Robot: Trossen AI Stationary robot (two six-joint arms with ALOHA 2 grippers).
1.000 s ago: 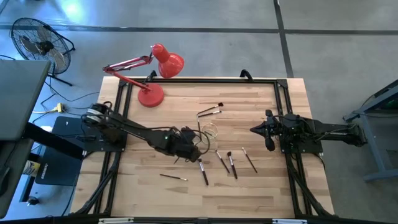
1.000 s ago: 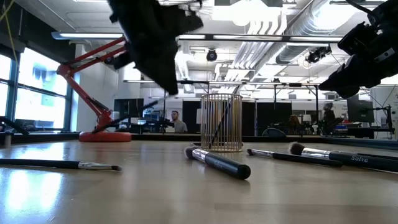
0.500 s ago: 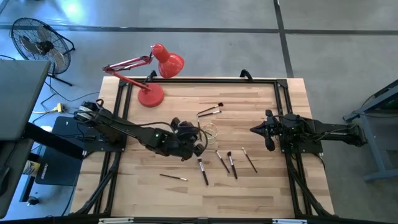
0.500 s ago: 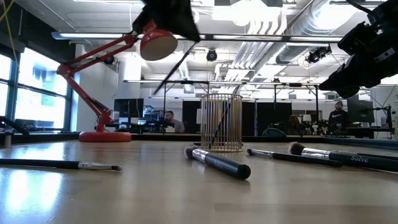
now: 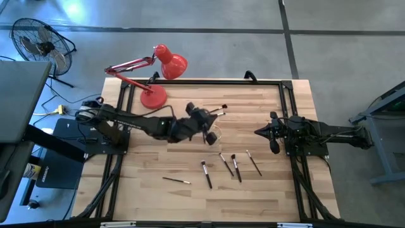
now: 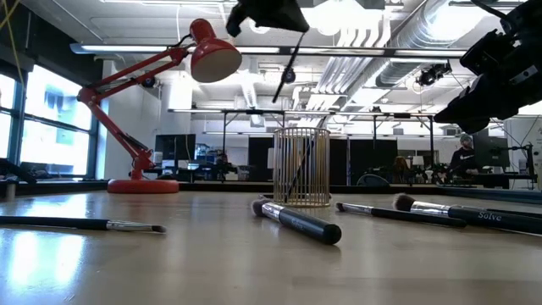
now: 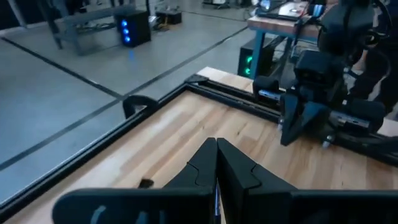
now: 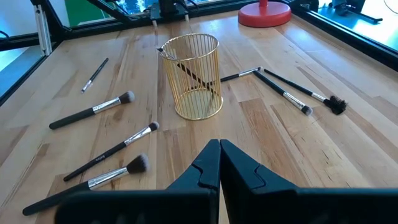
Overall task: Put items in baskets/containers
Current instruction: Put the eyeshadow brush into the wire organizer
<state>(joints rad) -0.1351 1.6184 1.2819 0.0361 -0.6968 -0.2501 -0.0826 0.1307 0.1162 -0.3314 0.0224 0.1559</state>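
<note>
My left gripper [image 5: 205, 125] hovers high over the gold wire cup [image 5: 214, 133], shut on a thin dark makeup brush [image 6: 288, 66]. The low view shows this brush slanting down from the gripper [image 6: 273, 13] toward the cup [image 6: 301, 167]. The cup [image 8: 193, 74] stands upright on the table with one brush [image 8: 194, 77] leaning inside it. Several brushes lie flat on the table near the cup [image 5: 205, 174] [image 5: 236, 168] [image 5: 254, 163] [image 5: 176, 180] [image 5: 214, 113]. My right gripper [image 5: 258, 132] waits shut at the table's right side. My left gripper pinches the makeup brush between its two shut fingers [image 7: 216, 163] at the brush's upper end [image 6: 298, 38]. The fingers reach in about level from the table's left. The brush is lifted clear and hangs slanted below them, its lower tip [image 6: 276, 98] above the cup's rim.
A red desk lamp [image 5: 155, 76] stands at the table's far left, its head [image 6: 212, 55] reaching over the table. A black frame [image 5: 266, 82] runs round the table top. There is bare wood along the near edge [image 5: 209, 202].
My left gripper, shut on the brush throughout, has risen and moved from near-left of the cup toward the far edge and right, ending over the cup. The brush went with it and now hangs more steeply. The brushes on the table have stayed put.
</note>
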